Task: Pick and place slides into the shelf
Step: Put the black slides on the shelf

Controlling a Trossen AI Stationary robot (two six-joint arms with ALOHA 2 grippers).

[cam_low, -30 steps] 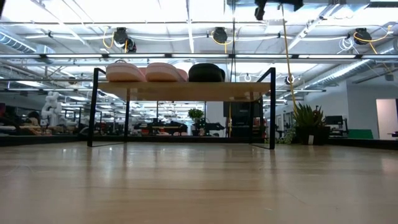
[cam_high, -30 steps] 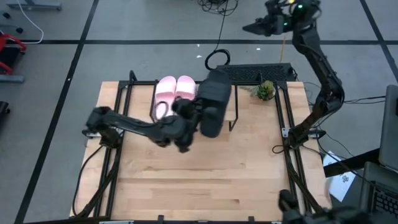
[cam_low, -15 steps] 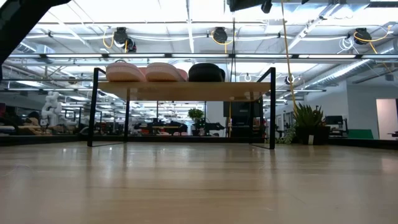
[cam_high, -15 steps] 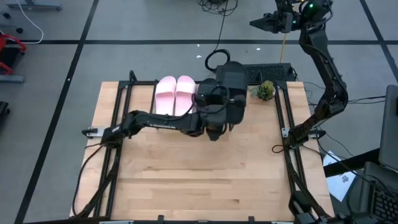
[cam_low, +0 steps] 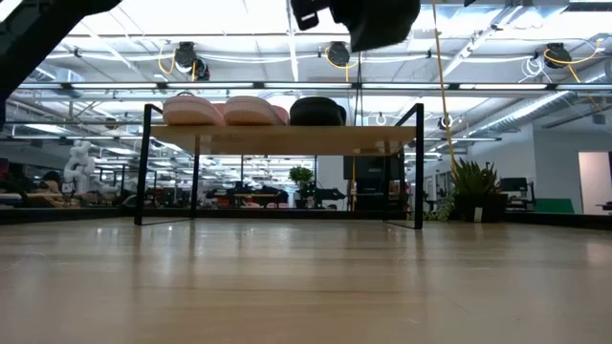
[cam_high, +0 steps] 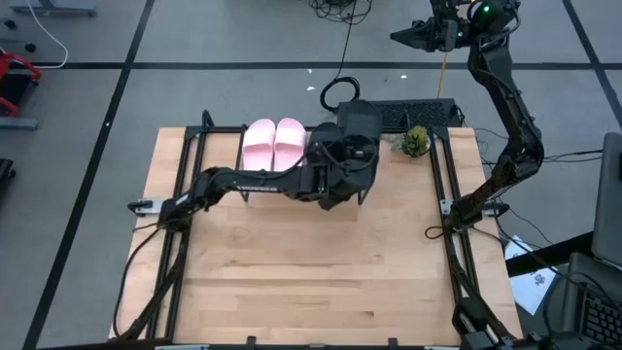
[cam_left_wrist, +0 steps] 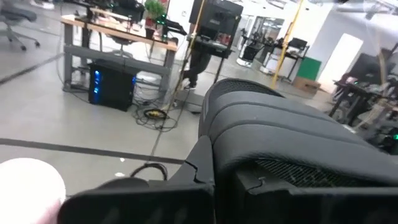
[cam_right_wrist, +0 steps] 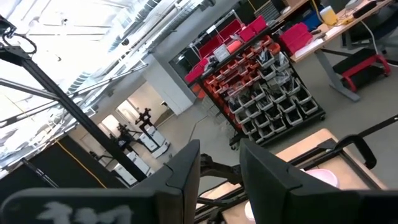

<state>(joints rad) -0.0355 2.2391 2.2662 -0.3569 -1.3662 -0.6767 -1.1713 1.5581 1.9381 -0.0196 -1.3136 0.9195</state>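
Two pink slides (cam_high: 273, 142) lie side by side on the shelf (cam_high: 253, 185), and only the high view shows that they point the same way, with the left arm stretched across the board beside them. Nearest the camera in the left wrist view is a black slide (cam_left_wrist: 280, 149), filling much of the lower right of that picture, gripped by the dark fingers (cam_left_wrist: 149, 196) of the left gripper (cam_high: 335, 167), which is closed tight on it; a pale rounded edge of a pink slide (cam_left_wrist: 28, 183) shows at the corner. From above, that held black slide (cam_high: 356, 146) hangs over the right part of the shelf, just beside the pink pair. The low view adds what the top view hides: another black slide (cam_low: 317, 112) already rests on the shelf board (cam_low: 287, 139), touching the pink ones (cam_low: 225, 111), while the held one (cam_low: 378, 21) is up in the air above the shelf's right end, apart from the board. Farther off, the right gripper (cam_high: 413, 37) is raised well beyond the table's far edge; its own wrist view shows its fingers (cam_right_wrist: 186, 174) standing partly apart with nothing between them, looking level across the room, with the table and a bit of pink slide (cam_right_wrist: 320, 179) only at the lower right.
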